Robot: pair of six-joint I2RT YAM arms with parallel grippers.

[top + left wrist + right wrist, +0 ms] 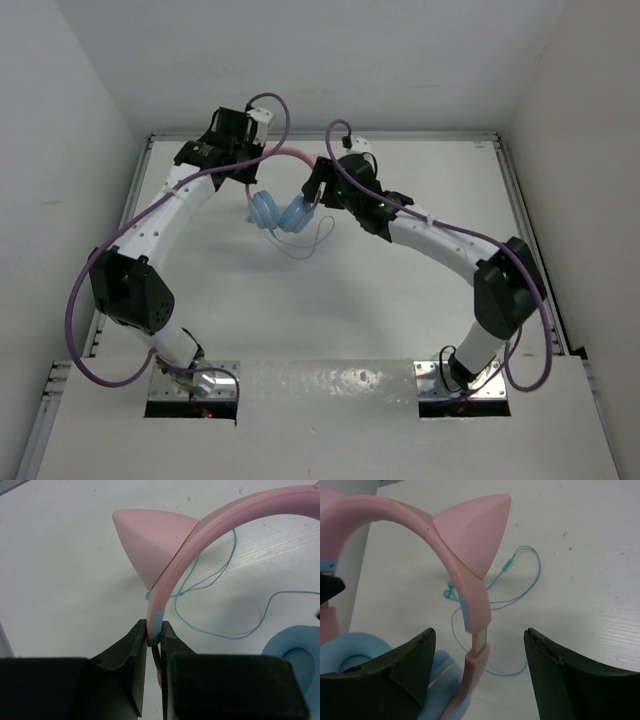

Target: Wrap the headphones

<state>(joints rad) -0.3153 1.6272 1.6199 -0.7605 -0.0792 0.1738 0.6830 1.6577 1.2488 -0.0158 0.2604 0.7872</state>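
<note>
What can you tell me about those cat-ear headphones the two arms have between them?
The headphones look like plastic: a pink headband with pointed cat ears, light blue round ear cups and a thin teal cable trailing loose over the white table. They seem held up by the band, cups hanging below. The left gripper is shut on one side of the band; the right gripper stands open astride the other side, not touching it.

We find the headphones (pixel 283 210) hemmed in on both flanks. On their left the left gripper (pixel 154 639) is clamped on the band, and on their right the right gripper (pixel 479 645) straddles it, with a gap either side. Toward the arm bases from the headphones the table (pixel 330 310) lies bare, except where the thin cable (pixel 318 238) loops close by them.
</note>
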